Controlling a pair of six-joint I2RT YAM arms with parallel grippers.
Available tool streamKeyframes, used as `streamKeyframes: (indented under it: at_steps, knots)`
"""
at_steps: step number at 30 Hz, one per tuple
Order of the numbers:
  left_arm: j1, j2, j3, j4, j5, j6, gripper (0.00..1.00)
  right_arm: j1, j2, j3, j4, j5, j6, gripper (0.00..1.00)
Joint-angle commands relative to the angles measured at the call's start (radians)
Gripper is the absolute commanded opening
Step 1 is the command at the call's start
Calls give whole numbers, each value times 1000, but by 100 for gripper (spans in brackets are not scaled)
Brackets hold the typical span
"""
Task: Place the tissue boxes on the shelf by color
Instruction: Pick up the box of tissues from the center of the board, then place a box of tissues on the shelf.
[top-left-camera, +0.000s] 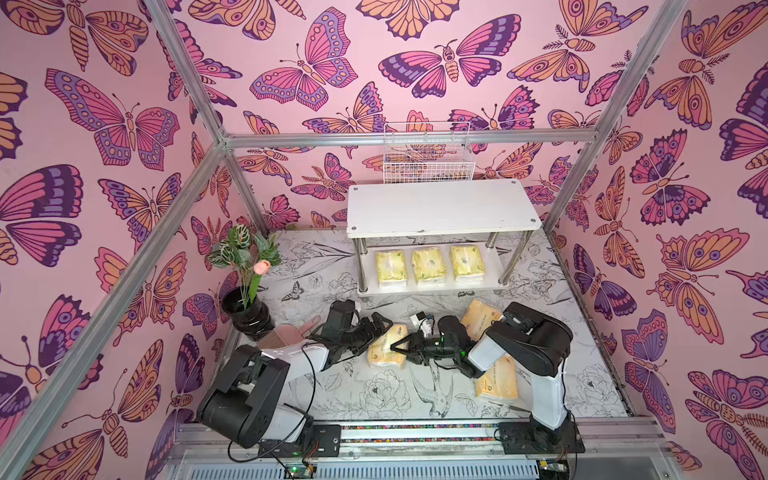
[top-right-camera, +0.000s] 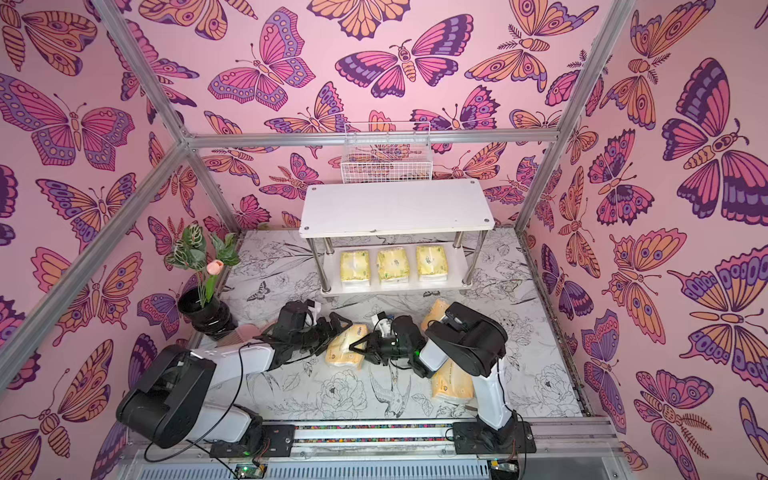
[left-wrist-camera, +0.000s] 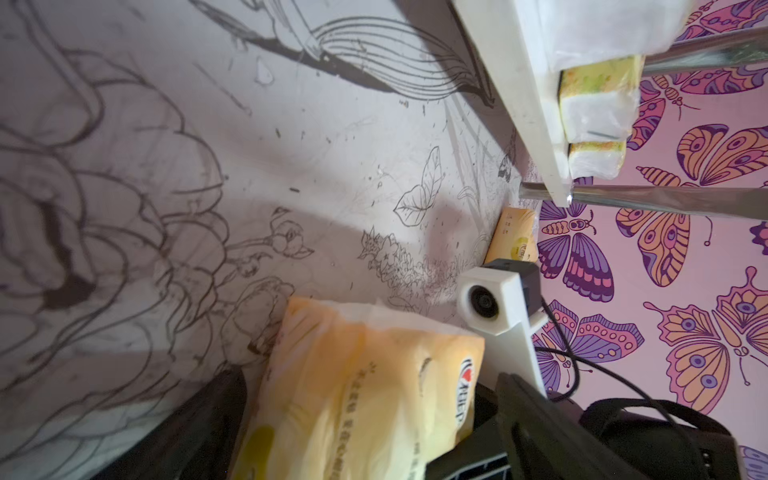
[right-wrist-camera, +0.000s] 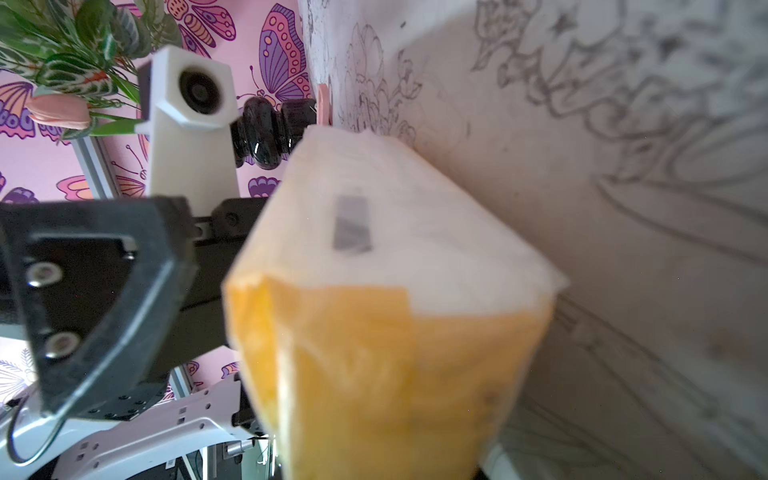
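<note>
An orange tissue box (top-left-camera: 384, 353) is tilted at the table's middle, and both grippers are on it. My left gripper (top-left-camera: 379, 329) is open around its far left end. In the left wrist view the pack (left-wrist-camera: 353, 395) fills the space between the jaws. My right gripper (top-left-camera: 401, 345) is turned sideways and closing on the pack's right end (right-wrist-camera: 395, 332). Its own fingers are hidden behind the pack. Two more orange packs lie by the right arm, one behind it (top-left-camera: 478, 318) and one in front (top-left-camera: 496, 382). Three pale yellow packs (top-left-camera: 428, 266) stand in a row on the shelf's lower board (top-left-camera: 493, 272). The top board (top-left-camera: 440, 208) is bare.
A black vase with a plant (top-left-camera: 247, 316) stands at the left, with a pink comb-like tool (top-left-camera: 286, 336) beside it. A white wire basket (top-left-camera: 428, 162) hangs on the back wall above the shelf. The arms' rail (top-left-camera: 415, 432) runs along the front edge.
</note>
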Motion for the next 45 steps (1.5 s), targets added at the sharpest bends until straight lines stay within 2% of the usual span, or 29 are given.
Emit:
streamKeyframes:
  at_steps: [1, 7, 12, 18, 24, 28, 34, 40, 45]
  knots:
    - [0, -93, 36, -199, -45, 37, 100, 6, -76, -5, -19, -19, 2, 26]
    - [21, -346, 161, -523, -207, 151, 100, 7, -230, 0, -189, -16, -53, 24]
    - [54, -506, 297, -770, -308, 262, 100, 6, -401, 37, -461, -16, -143, 23]
    - [77, -538, 507, -962, -295, 394, 100, 0, -617, 177, -835, -33, -283, 22]
    - [93, -507, 720, -1051, -272, 460, 100, -21, -699, 415, -1139, -46, -391, 22]
    - [112, -464, 853, -1087, -248, 478, 100, -55, -683, 578, -1237, -61, -415, 21]
    - [164, -374, 1031, -1124, -205, 512, 100, -137, -571, 906, -1418, -95, -480, 21]
    - [239, -293, 1140, -1129, -119, 509, 100, -238, -377, 1221, -1489, -123, -452, 22]
    - [257, -246, 1171, -1126, -81, 507, 100, -287, -203, 1455, -1514, -123, -404, 24]
